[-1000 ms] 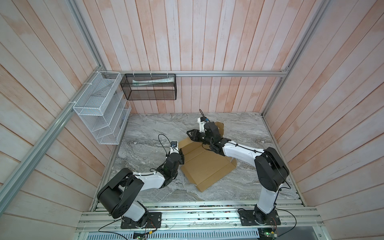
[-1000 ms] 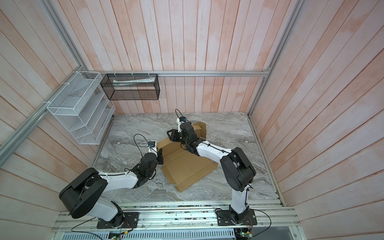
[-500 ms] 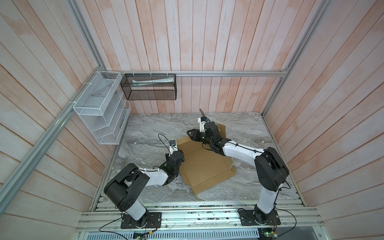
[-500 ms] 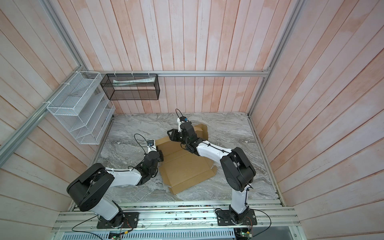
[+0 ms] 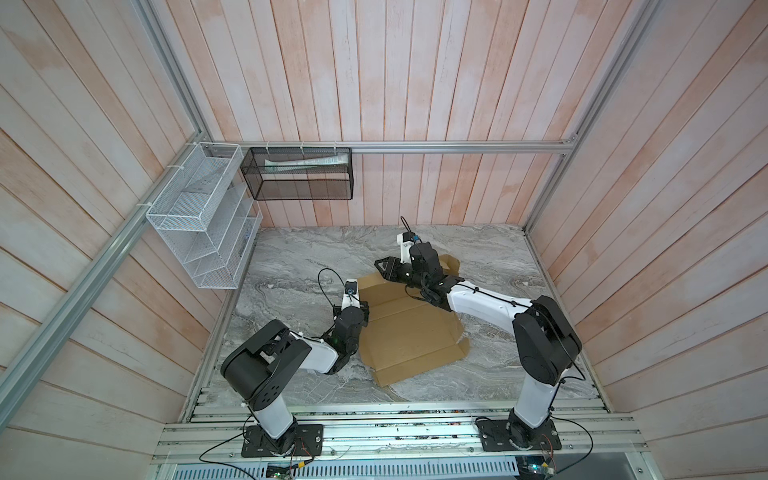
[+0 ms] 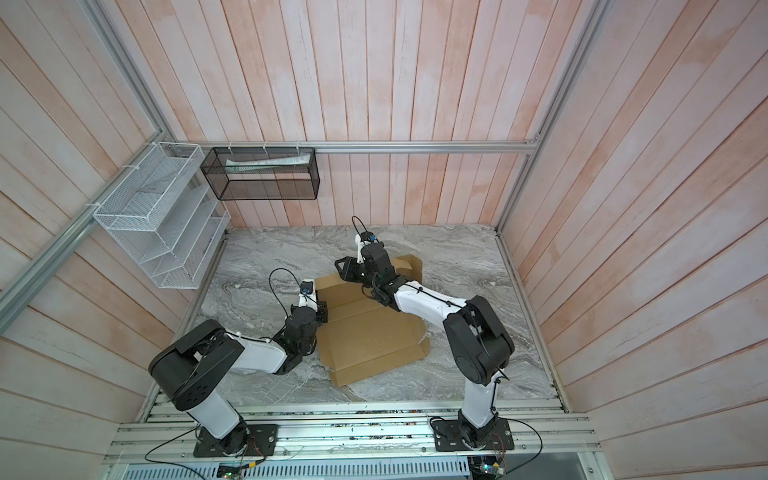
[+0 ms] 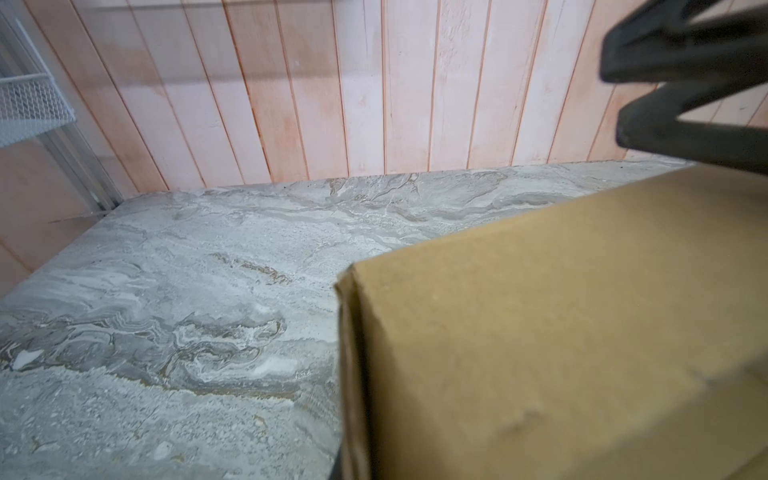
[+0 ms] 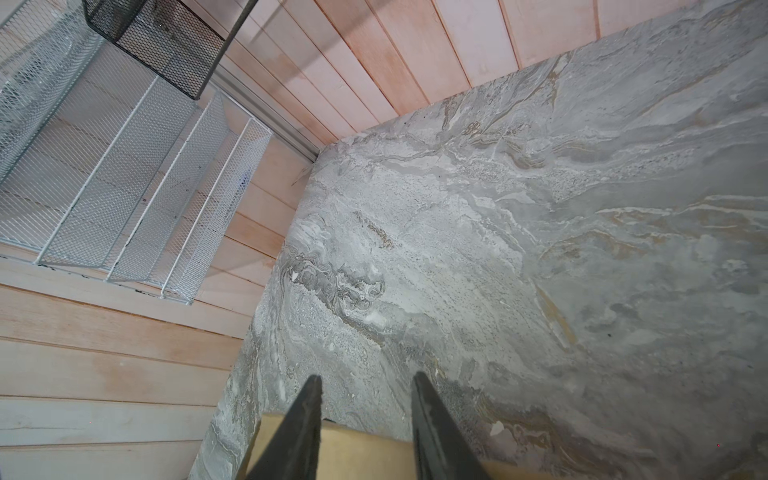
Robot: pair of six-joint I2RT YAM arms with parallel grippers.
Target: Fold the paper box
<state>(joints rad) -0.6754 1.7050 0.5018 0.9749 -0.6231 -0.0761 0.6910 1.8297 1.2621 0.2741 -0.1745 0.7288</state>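
The paper box (image 5: 411,336) (image 6: 370,336) lies as a flat tan cardboard sheet on the marble table, with creases and a tab at its far right. My left gripper (image 5: 362,311) (image 6: 321,311) is at the sheet's left edge and shut on it. In the left wrist view the cardboard (image 7: 540,332) fills the jaw area and hides the fingers. My right gripper (image 5: 380,266) (image 6: 338,266) (image 8: 368,376) hovers open over the box's far left corner (image 8: 361,453), nothing between its fingers (image 8: 307,415). It also shows in the left wrist view as the right gripper (image 7: 611,89).
A white wire rack (image 5: 199,224) hangs on the left wall, a black mesh basket (image 5: 297,174) on the back wall. Bare marble table (image 5: 299,257) stretches left of and behind the box. Wood-panel walls close in three sides.
My left gripper has closed on the box's left edge. The box's near corner has swung slightly left. The right arm has not moved.
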